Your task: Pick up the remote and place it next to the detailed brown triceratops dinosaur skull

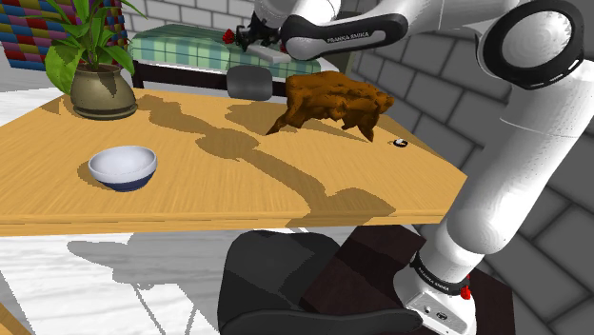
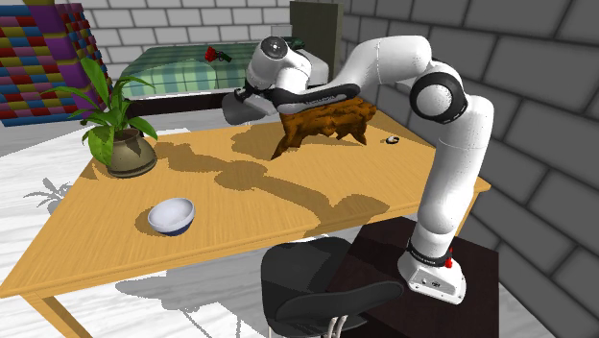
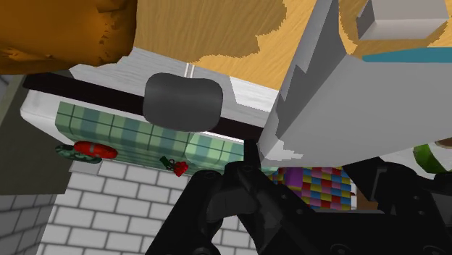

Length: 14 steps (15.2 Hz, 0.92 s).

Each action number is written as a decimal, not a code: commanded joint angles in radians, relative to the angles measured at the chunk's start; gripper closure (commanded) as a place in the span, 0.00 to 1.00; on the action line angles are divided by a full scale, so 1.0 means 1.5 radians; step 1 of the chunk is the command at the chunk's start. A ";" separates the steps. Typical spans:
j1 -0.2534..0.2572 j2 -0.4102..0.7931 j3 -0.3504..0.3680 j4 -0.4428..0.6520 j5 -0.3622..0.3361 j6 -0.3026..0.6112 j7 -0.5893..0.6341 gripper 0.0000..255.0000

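The brown triceratops skull stands near the table's far edge, and part of it shows in the wrist view. My gripper hangs above that far edge, just off the skull towards the shoulder view's left, pointing out over the bed. Its fingers are shut, meeting at the tips. A pale grey slab with a teal stripe, the remote, rises from the fingertips close to the wrist camera and looks clasped by one end. It is up in the air, clear of the wooden table.
A blue-and-white bowl sits near the front, a potted plant at the far left, and a small black-and-white item right of the skull. A dark chair back stands beyond the far edge, and another chair is at the front.
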 commanded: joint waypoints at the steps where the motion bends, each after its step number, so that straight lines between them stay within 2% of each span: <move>1: 0.000 -0.001 -0.002 -0.016 -0.012 0.013 0.015 1.00; 14: 0.002 0.019 -0.017 -0.090 -0.107 0.082 0.124 1.00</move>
